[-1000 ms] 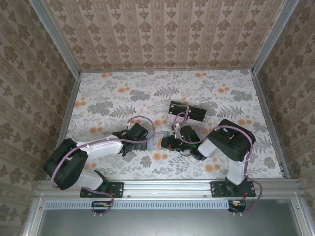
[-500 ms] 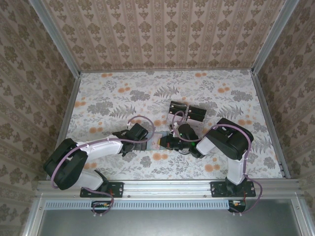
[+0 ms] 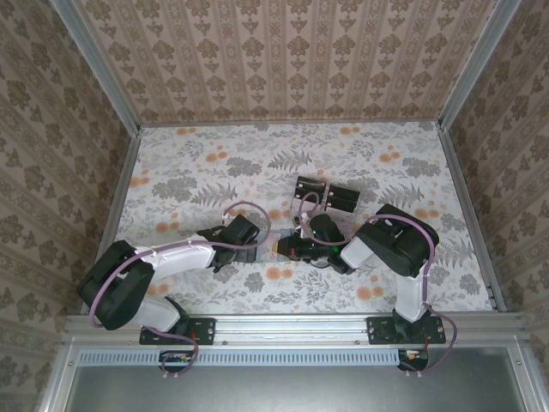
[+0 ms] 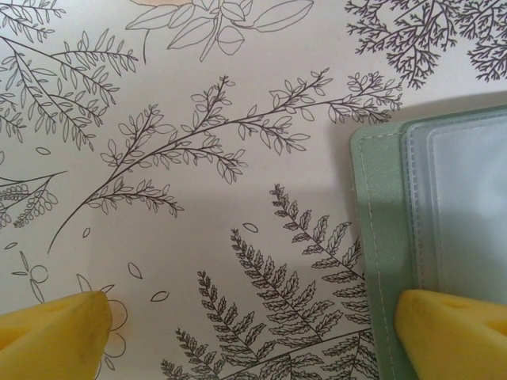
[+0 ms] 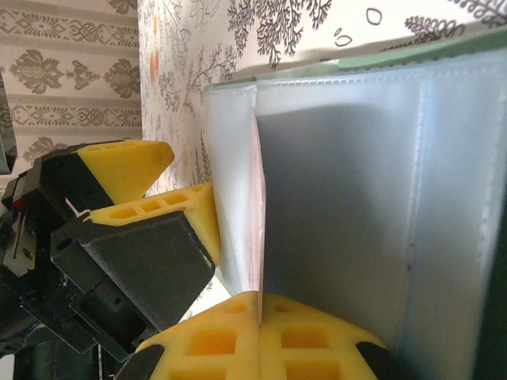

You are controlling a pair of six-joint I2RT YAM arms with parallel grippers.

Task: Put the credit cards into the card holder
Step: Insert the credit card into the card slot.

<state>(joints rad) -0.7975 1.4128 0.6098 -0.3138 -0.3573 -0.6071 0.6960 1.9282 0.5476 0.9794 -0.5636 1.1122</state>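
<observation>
The sage-green card holder [image 4: 379, 237] lies open on the floral table, its clear sleeves [image 5: 356, 198] facing up. My right gripper [image 5: 260, 317] is shut on a thin pale pink credit card [image 5: 258, 198], seen edge-on with its far end against the sleeves. My left gripper [image 4: 253, 336] is open. One of its yellow fingertips [image 4: 451, 332] rests over the holder's left edge, the other on bare table. In the top view the card holder [image 3: 271, 250] lies between the left gripper [image 3: 250, 247] and the right gripper [image 3: 290, 249].
A clear stand with black blocks [image 3: 326, 196] stands just behind the right gripper. Wallpapered walls enclose the table on three sides. Open table lies to the back and left [image 3: 189, 163].
The right arm has shifted a little to the left, bringing the held card closer to the card holder. The left arm has stayed in place.
</observation>
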